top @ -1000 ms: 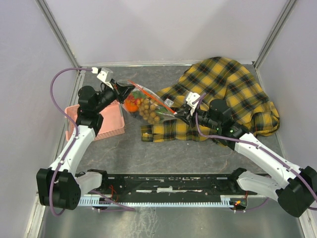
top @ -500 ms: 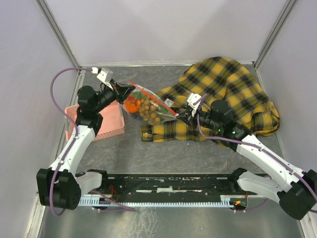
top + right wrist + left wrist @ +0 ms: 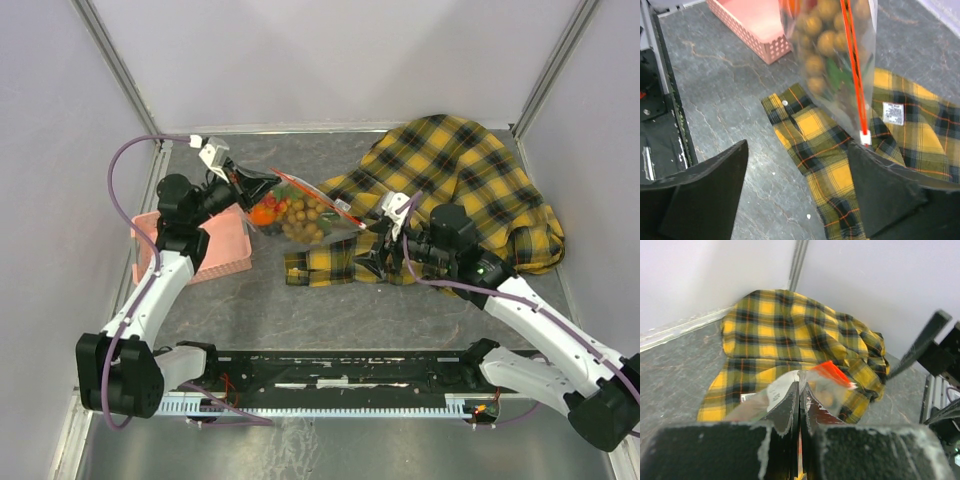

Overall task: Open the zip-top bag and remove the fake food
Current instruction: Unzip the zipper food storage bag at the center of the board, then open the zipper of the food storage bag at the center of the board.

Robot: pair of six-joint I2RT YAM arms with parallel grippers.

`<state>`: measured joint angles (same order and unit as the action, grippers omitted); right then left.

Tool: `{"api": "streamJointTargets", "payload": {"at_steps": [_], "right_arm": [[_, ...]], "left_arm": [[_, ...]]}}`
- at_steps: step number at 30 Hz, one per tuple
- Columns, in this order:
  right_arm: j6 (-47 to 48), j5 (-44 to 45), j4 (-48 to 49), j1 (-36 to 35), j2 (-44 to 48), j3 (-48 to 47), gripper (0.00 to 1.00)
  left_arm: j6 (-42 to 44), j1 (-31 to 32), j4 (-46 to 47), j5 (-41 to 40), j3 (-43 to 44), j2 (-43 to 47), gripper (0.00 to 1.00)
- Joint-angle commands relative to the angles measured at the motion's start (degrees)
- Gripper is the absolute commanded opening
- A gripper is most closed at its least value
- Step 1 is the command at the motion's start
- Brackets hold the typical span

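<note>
Holding the zip-top bag point(image 3: 300, 208) up off the desk point(image 3: 300, 310), your left fingers point(image 3: 790, 407) are pinched tight on one plastic corner. Your right fingers point(image 3: 705, 190) are spread wide and grip nothing. The bag's red zip strip point(image 3: 854, 65) hangs just in front of them, above the plaid cloth point(image 3: 450, 180). All the fake food point(image 3: 820, 42) sits inside, and the strip looks sealed where you can see it. I'd judge nothing is done yet: part the seal, then take the food out, perhaps into the pink basket point(image 3: 215, 245).
</note>
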<state>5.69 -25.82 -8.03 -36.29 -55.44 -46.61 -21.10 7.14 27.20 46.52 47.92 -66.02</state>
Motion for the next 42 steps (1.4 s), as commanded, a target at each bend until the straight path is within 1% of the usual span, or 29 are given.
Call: {"api": "streamJointTargets", "payload": {"at_steps": [1, 2, 6, 10, 11, 15, 16, 19, 22, 27, 30, 33, 36, 38, 39, 40, 41, 42], "right_arm": [[-3.73, -1.85, 3.02, -0.22, 2.41, -5.90, 0.93], [-5.21, -1.48, 3.87, -0.19, 2.01, -6.76, 0.95], [-8.59, -0.93, 6.36, -0.18, -2.03, -9.22, 0.95], [-10.63, 3.19, 10.16, -0.18, -5.15, -8.36, 0.94], [-10.84, 3.86, 11.12, -0.19, -5.83, -7.99, 0.92], [-9.27, 3.50, 10.04, -0.18, -9.61, -8.61, 0.81], [-9.22, 2.53, 9.52, -0.23, -10.46, -8.82, 0.77], [-9.50, -1.18, 9.75, -0.21, -11.71, -8.56, 0.71], [-9.44, 0.18, 10.70, -0.18, -11.86, -7.81, 0.65], [-8.63, 3.04, 8.33, -0.23, -13.51, -8.94, 0.53], [-8.61, 2.79, 7.20, -0.18, -14.38, -9.54, 0.46], [-7.93, 1.77, 6.15, -0.23, -14.74, -9.99, 0.36], [-7.54, 1.75, 5.35, -0.18, -14.76, -10.28, 0.20], [-7.67, 1.66, 5.31, -0.18, -14.84, -10.63, 0.06], [-7.86, 1.83, 5.46, -0.21, -14.80, -10.73, 0.03], [-8.49, 2.92, 5.81, -0.23, -14.72, -10.85, 0.02], [-9.61, 5.51, 6.05, -0.14, -14.66, -11.00, 0.02], [-10.63, 8.61, 6.11, -0.07, -14.56, -11.27, 0.02]], "left_arm": [[-0.74, 2.64, 10.15, 4.89, -1.61, 1.02, 0.03], [-0.02, 3.41, 10.57, 5.54, -2.42, 1.06, 0.03], [2.25, 6.43, 10.40, 8.27, -4.54, 0.95, 0.03], [4.94, 7.06, 7.13, 9.84, -6.36, 2.06, 0.03], [5.69, 7.01, 6.16, 9.82, -6.69, 2.55, 0.03], [6.45, 7.03, 4.12, 9.82, -7.48, 3.04, 0.03], [6.12, 7.02, 4.09, 9.92, -7.63, 3.01, 0.03], [5.52, 7.03, 4.01, 10.56, -8.12, 3.00, 0.03], [5.51, 7.02, 3.79, 11.03, -8.68, 3.27, 0.03], [6.13, 7.08, 2.76, 11.50, -9.48, 3.99, 0.03], [6.50, 7.02, 2.16, 11.65, -9.60, 4.14, 0.03], [6.53, 6.97, 1.89, 11.48, -9.56, 4.08, 0.03], [6.01, 7.06, 1.89, 10.81, -9.22, 3.82, 0.03], [5.22, 7.04, 1.97, 9.58, -8.93, 3.56, 0.03], [4.44, 7.08, 2.09, 8.36, -8.81, 3.39, 0.04], [3.69, 7.03, 2.03, 7.15, -8.67, 3.41, 0.09], [2.63, 7.02, 1.81, 5.38, -8.47, 3.46, 0.18], [1.59, 6.95, 1.45, 3.42, -8.32, 3.66, 0.29]]}}
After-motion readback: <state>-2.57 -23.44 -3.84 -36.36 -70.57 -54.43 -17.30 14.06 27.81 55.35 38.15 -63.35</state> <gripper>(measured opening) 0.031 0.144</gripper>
